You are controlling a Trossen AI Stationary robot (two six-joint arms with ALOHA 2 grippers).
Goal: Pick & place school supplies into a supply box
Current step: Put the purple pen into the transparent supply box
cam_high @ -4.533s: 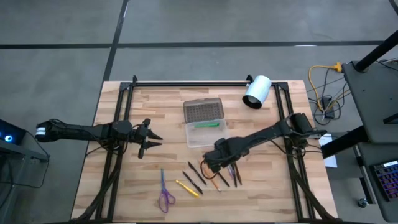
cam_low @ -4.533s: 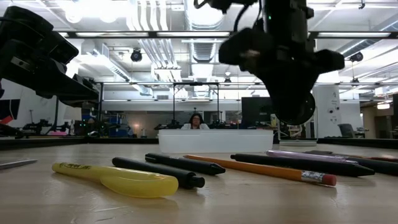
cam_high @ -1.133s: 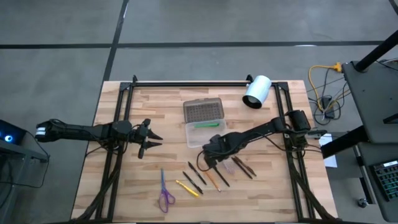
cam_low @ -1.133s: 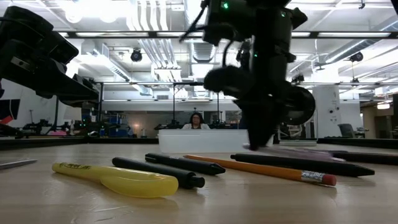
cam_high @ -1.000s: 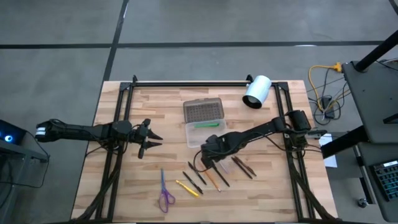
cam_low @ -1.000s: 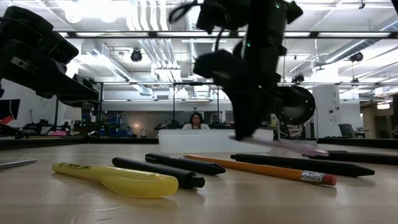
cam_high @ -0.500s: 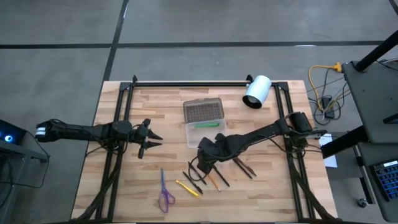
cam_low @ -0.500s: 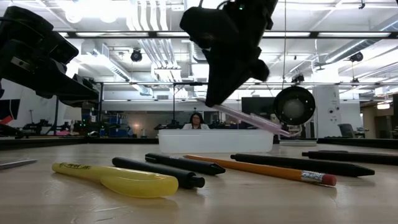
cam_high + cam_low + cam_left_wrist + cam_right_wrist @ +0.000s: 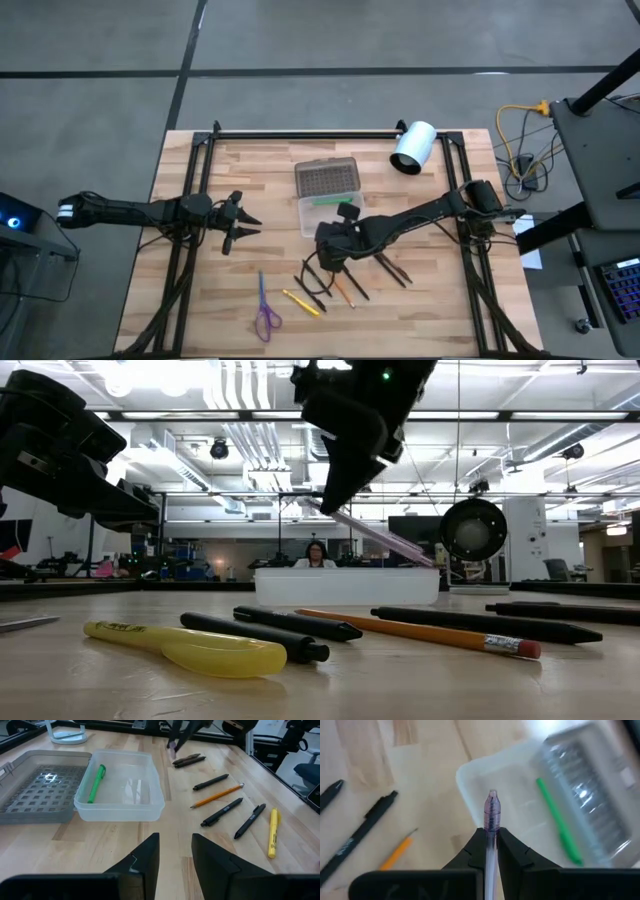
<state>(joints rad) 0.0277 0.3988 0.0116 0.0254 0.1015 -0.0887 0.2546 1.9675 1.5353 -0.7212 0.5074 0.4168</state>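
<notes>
High view: since the earlier frame the right gripper point(image 9: 333, 246) has carried a purple pen from the pile toward the supply box point(image 9: 329, 213); the left gripper point(image 9: 240, 222) waits well apart, spread. Low view: the purple pen point(image 9: 370, 536) hangs tilted above the bench point(image 9: 400, 680). Right wrist view: the fingers pinch it; next, judged, release over the box beside the green pen point(image 9: 559, 829).

We note the supply box point(image 9: 327, 215) at mid-surface point(image 9: 260, 190), one pen point(image 9: 335, 201) inside, its lid point(image 9: 327, 178) behind. Loose pens and pencils point(image 9: 335, 283) lie before it, scissors point(image 9: 265, 310) to their left. Right pincer point(image 9: 326, 258) holds a pen point(image 9: 491, 815) above the box's front edge.
</notes>
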